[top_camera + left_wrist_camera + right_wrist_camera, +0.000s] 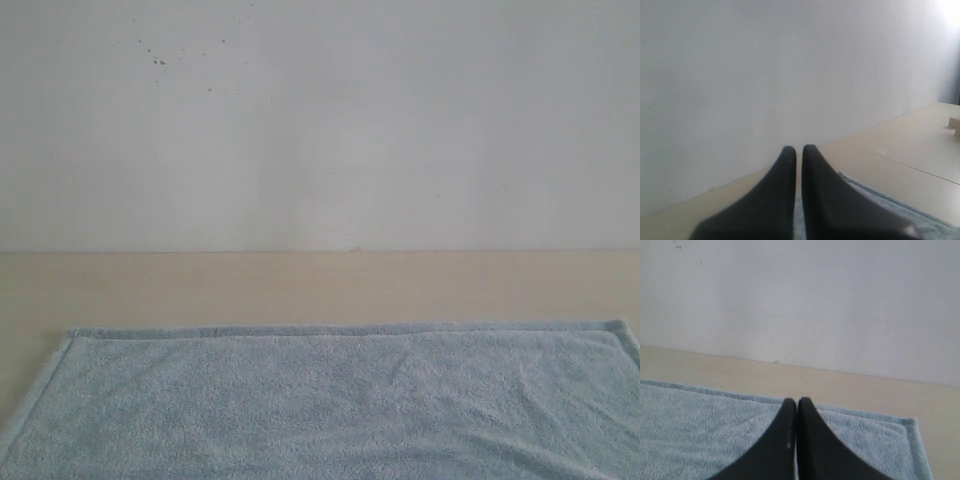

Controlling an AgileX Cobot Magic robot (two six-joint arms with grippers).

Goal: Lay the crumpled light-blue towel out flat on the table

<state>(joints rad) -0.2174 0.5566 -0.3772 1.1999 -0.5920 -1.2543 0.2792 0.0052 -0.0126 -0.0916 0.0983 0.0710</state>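
Left fingers (pixel 791 156) are clenched tip to tip on nothing in the left wrist view. Their dark bases are cut off at the picture's edge and hide most of what lies under them. Only a strip of the pale blue towel (pixel 880 202) shows beside and beneath them. It lies on the beige tabletop (pixel 920 150), which runs on past the fingertips to a white wall (pixel 765 75). A faint seam (pixel 910 164) crosses the tabletop beyond the towel. A small pale block (pixel 955 122) at the frame's edge is too cropped to identify.

Right fingers (pixel 791 409) are likewise clenched and empty in the right wrist view, over the towel. Its hemmed corner (pixel 912 424) lies flat just to one side of them, and the cloth directly under them is hidden.

The exterior view shows what the wrist cameras miss. The towel's far hem (pixel 340 328) runs straight across nearly the whole width and the cloth is lightly creased toward the right, its near part cut off. Dark specks (pixel 158 60) dot the wall.
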